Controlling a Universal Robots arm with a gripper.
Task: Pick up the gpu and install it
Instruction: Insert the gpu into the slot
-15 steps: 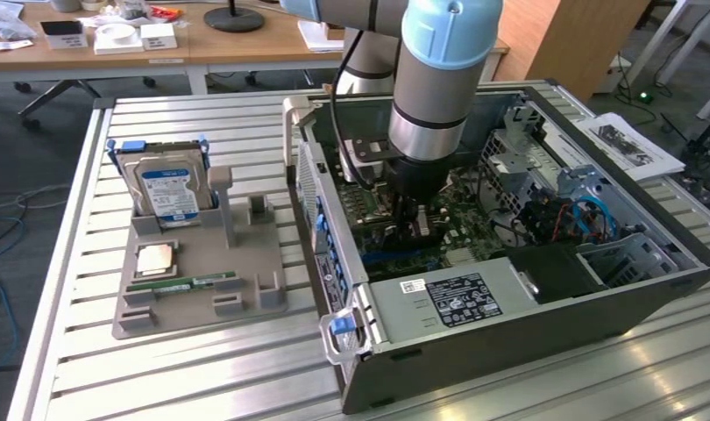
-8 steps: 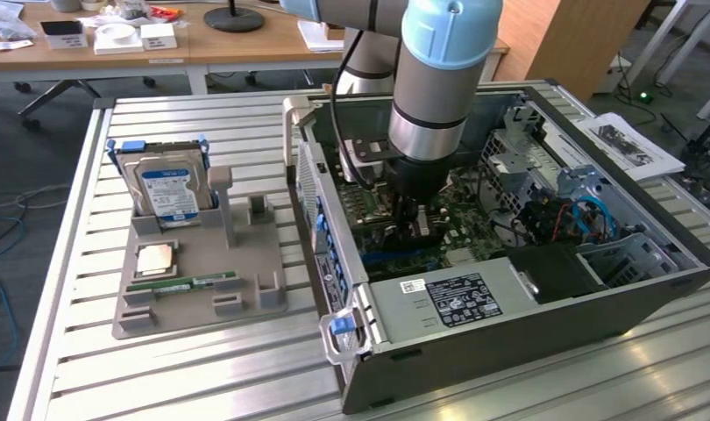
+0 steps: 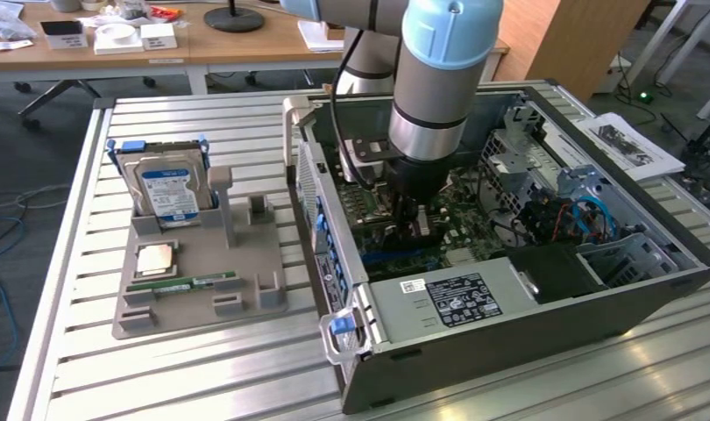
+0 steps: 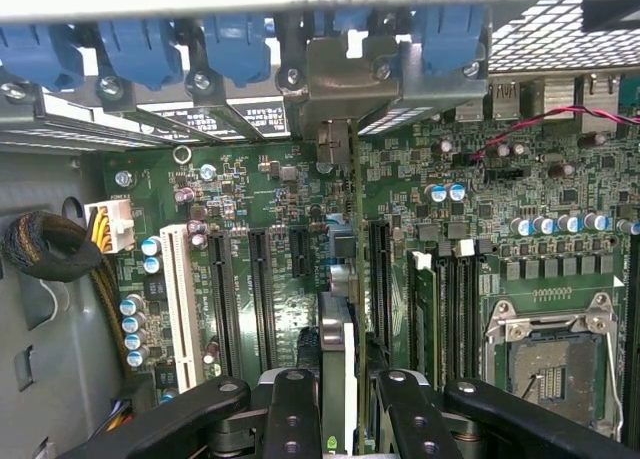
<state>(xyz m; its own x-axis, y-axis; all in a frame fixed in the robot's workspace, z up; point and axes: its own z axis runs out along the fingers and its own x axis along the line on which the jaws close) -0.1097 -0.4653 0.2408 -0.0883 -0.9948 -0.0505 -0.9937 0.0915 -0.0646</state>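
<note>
- Gripper (image 4: 338,404) black fingers clench the thin dark gpu card (image 4: 337,354) edge-on, so it can enter a slot.
- Card hangs above the green motherboard (image 4: 280,269) inside the open grey computer case (image 3: 635,303).

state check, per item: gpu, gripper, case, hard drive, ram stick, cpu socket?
gpu: held on edge between the gripper fingers, over the motherboard slots inside the case.
gripper: shut on the gpu, lowered into the case.
computer case: on its side, side panel off.
hard drive: upright in the grey holder tray.
memory stick: flat on the tray.
CPU socket: empty, no chip fitted.
</note>
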